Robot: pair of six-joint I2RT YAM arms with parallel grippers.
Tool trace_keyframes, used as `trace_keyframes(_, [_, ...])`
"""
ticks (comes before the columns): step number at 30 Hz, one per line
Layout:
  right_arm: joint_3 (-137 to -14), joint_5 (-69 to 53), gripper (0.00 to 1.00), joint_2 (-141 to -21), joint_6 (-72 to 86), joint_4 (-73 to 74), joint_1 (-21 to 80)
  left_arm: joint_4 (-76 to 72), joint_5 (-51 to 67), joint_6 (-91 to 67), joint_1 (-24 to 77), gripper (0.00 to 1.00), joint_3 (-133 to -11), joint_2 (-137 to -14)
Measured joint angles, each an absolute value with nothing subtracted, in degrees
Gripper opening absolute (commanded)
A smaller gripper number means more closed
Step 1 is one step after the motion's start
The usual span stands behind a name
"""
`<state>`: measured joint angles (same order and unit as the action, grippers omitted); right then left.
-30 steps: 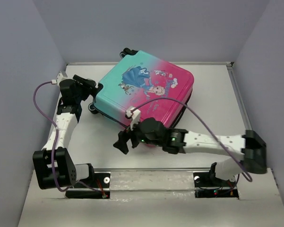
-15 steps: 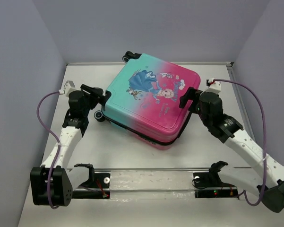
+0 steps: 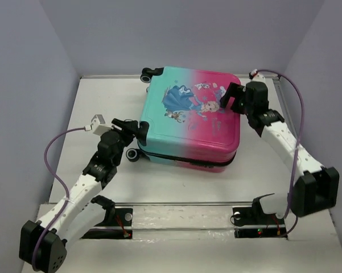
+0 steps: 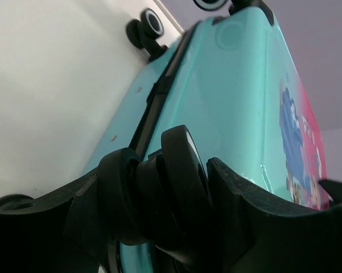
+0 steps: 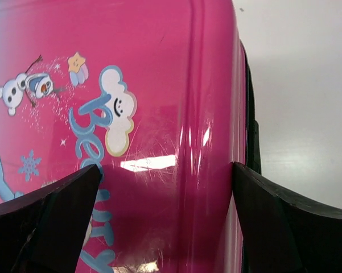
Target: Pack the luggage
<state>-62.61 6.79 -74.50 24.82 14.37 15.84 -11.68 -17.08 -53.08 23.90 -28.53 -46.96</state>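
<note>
The luggage (image 3: 190,122) lies flat and closed on the table, teal at the left, pink at the right, princess print facing up. My left gripper (image 3: 135,129) is at its near left corner, jaws closed around a black wheel (image 4: 176,170). The teal shell (image 4: 233,96) runs away behind it. My right gripper (image 3: 234,98) is open over the far right corner, its fingers (image 5: 57,210) straddling the pink shell (image 5: 159,102) close above its surface.
Two more black wheels (image 3: 151,74) stick out at the luggage's far left corner. A second wheel (image 3: 134,154) sits by the left gripper. Grey walls enclose the white table (image 3: 97,102) on three sides. A metal rail (image 3: 182,203) crosses the near edge.
The luggage has turned counterclockwise and now lies squarer to the table. My left gripper followed its wheel toward the near side. My right gripper moved farther back onto the far right corner.
</note>
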Motion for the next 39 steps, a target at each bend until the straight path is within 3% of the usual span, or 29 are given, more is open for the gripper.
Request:
trace_keyframes(5, [-82.72,-2.59,0.96,-94.17,20.4,13.37,13.1,-11.99,-23.14,-55.59,31.81,0.06,-25.23,-42.13])
trace_keyframes(10, [-109.01,-14.33,1.0,-115.87,17.28,14.13,12.64,-13.56,-19.79,-52.36,40.47,0.06,-24.97,-38.87])
trace_keyframes(13, [-115.85,-18.61,1.0,-120.79,16.67,14.76,13.32,-12.8,-15.79,-48.62,44.34,0.06,-24.97,-38.57])
trace_keyframes(17, [-114.85,-20.78,1.0,-118.21,15.79,17.26,14.37,-10.79,-12.73,-45.47,45.98,0.06,-24.75,-37.3])
trace_keyframes(22, [-101.58,-23.09,1.0,-100.25,15.88,21.69,16.73,-11.38,-11.75,-44.34,46.33,0.06,-24.75,-37.26])
trace_keyframes(23, [-97.45,-23.35,0.92,-95.46,15.88,20.49,17.52,-11.68,-11.73,-44.21,46.19,0.06,-24.75,-37.5])
trace_keyframes(25, [-86.7,-24.29,0.66,-80.73,16.34,17.54,20.08,-12.19,-11.7,-44.12,46.26,0.06,-24.75,-37.95])
trace_keyframes(26, [-82.19,-25.04,0.47,-75.31,16.53,15.7,20.56,-12.53,-11.7,-44.12,46.28,0.06,-24.8,-38.3])
trace_keyframes(27, [-77.43,-25.74,0.16,-68.69,16.91,14.72,21.04,-12.82,-11.64,-44.12,46.28,0.06,-24.8,-38.54])
trace_keyframes(28, [-73.19,-26.2,0.11,-63.96,17.56,13.72,21.1,-13.04,-11.62,-44.14,46.28,0.06,-24.8,-38.72])
trace_keyframes(30, [-62.39,-26.57,0.13,-52.93,19.7,7.38,21.12,-13.3,-11.51,-44.16,46.28,0.06,-24.8,-38.87])
trace_keyframes(32, [-51.83,-26.46,0.22,-46.52,21.3,3.68,22.37,-13.41,-11.35,-44.16,46.28,0.06,-24.8,-38.87])
trace_keyframes(33, [-45.54,-26.15,0.39,-44.66,22.39,2.24,23.68,-13.45,-11.27,-44.18,46.28,0.06,-24.8,-38.87])
trace_keyframes(35, [-36.71,-25.63,0.5,-43.38,23.73,2.28,25.36,-13.47,-11.18,-44.21,46.28,0.06,-24.8,-38.87])
trace_keyframes(39, [-19.11,-23.09,0.52,-42.09,27.42,3.4,27.57,-13.5,-11.07,-44.95,46.28,0.06,-24.77,-38.72])
